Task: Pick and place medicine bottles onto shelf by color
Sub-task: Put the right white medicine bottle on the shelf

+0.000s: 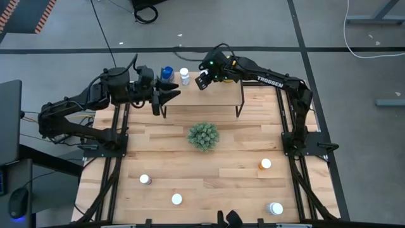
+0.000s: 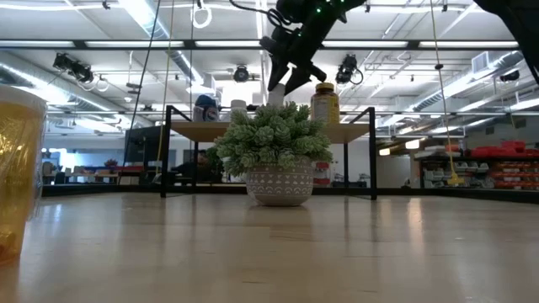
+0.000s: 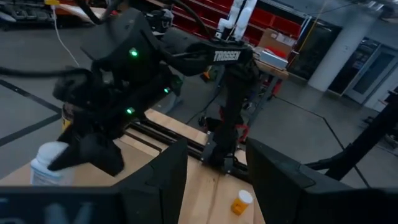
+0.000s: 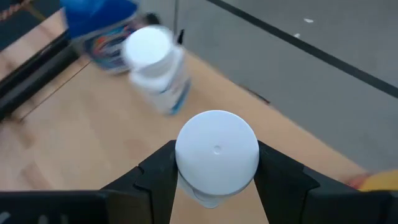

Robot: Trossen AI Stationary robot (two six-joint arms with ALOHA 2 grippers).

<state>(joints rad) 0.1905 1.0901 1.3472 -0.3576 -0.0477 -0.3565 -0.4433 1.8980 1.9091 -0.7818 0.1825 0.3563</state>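
Observation:
The shelf (image 1: 218, 95) stands at the table's far edge. A blue bottle (image 1: 167, 73) and a white bottle (image 1: 184, 76) stand on its left end, also seen as the blue bottle (image 4: 99, 28) and white bottle (image 4: 155, 65) in the right wrist view. An amber bottle with a yellow cap (image 2: 325, 103) stands farther right on the shelf. My right gripper (image 1: 202, 80) hovers over the shelf, shut on a white-capped bottle (image 4: 216, 155). My left gripper (image 1: 169, 95) is open at the shelf's left end, touching nothing. My right gripper pinches the white bottle just under its cap (image 4: 216, 149), one finger (image 4: 155, 177) on either side, coming from above and slanting down. The bottle stays upright below the fingers. In the low view the plant hides its base, so I cannot tell whether it stands on the shelf.
A green spiky plant in a pot (image 1: 203, 135) sits mid-table in front of the shelf. Loose bottles stand on the near half: a white-capped one (image 1: 145, 179), a white one (image 1: 176, 199), an orange one (image 1: 266, 164) and a white one (image 1: 275, 208). An orange bottle (image 2: 17, 168) looms close to the low camera.

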